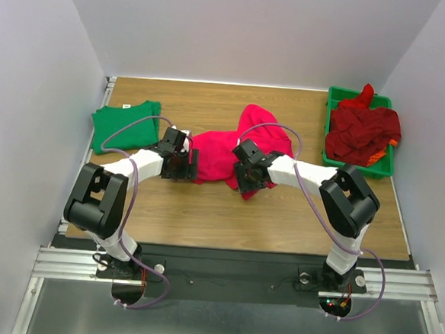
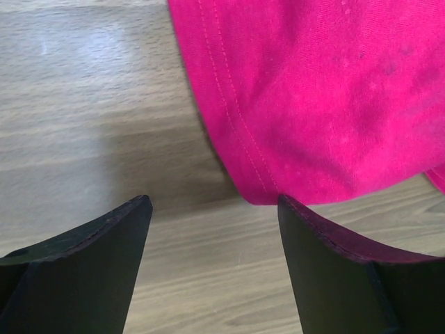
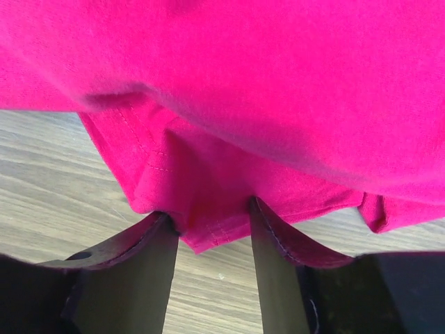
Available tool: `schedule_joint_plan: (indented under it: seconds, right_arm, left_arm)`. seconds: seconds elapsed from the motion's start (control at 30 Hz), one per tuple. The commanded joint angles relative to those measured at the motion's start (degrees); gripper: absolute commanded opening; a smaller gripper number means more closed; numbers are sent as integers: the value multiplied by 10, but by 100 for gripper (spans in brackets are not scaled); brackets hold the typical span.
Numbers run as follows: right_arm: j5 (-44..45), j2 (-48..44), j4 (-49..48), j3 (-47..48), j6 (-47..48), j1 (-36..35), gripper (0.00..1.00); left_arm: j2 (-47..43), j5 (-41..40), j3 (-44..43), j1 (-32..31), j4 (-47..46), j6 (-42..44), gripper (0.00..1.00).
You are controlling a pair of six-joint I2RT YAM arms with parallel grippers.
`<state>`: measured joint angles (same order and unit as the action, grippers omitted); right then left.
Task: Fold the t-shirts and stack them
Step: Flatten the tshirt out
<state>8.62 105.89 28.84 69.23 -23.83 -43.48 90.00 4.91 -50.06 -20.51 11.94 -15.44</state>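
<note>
- From above you cannot read either set of jaws. The left gripper (image 1: 188, 163) and right gripper (image 1: 241, 180) show only as black housings at the near edge of the pink-red t-shirt (image 1: 222, 148)
- The pile in the green tray (image 1: 332, 106) at the far right is too tangled for you to count. You can make out crumpled dark red t-shirts (image 1: 359, 131) and a sliver of orange cloth (image 1: 391, 142) on the right side
- Your left wrist view settles that gripper: the fingers (image 2: 104, 243) are spread wide and released, with only bare wooden table (image 2: 83, 104) between them. The shirt's rounded corner lies just ahead, nearer the finger on that view's right; whether it touches that finger you cannot tell
- Your right wrist view shows the fingers (image 3: 139, 264) still open around a bunched fold of the pink-red hem, not yet gripping it. The rest of the shirt fills the upper view and runs off the edges
- Only the overhead view shows the green t-shirt (image 1: 126, 127), folded into a flat rectangle at the table's far left, well apart from the pink-red one. The pink-red one lies rumpled in the middle between the arms, with one lobe reaching toward the back
- Up close the pink-red cloth is a soft knit with a double row of stitching along the hem. The fingers are matt black and tapered, and the table has a pale wood grain
</note>
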Motion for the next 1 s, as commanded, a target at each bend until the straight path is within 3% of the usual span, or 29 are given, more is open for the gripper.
schedule_joint_plan:
  seconds: [0.0,0.23,0.43,0.67,0.97]
  right_arm:
    - [-1,20,-13,20,-4,0,49]
    - [3,30,-13,39,0,0,45]
    - [1,42,-12,49,-9,0,43]
    - [-2,52,-12,55,-28,0,42]
    - [7,56,-10,64,-25,0,41]
  left_arm:
    - [17,30,-6,-2,-24,15,79]
    - [32,56,-12,-2,-33,30,70]
    - [38,67,-23,-2,-26,45,70]
    - [20,66,-35,-2,-10,59,77]
    - [56,84,-53,-2,-3,74,75]
